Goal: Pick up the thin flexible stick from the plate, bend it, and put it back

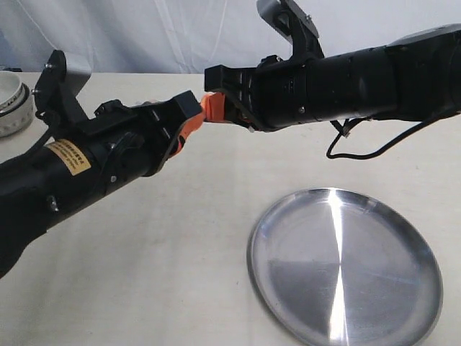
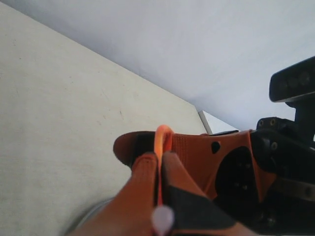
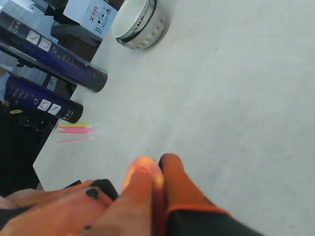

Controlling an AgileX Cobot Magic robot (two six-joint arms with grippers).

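Above the bench (image 1: 180,238), left tool (image 2: 158,160) and right tool (image 3: 156,166) both pinch the thin flexible stick (image 2: 164,133). It arches between them.

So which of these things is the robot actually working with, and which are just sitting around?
In use: the thin flexible stick, pinched and bowed between the left gripper and the right gripper; the plate, bare for now.

Just lying about: the white bowl; the dark tubes; the box; the loose coloured sticks.
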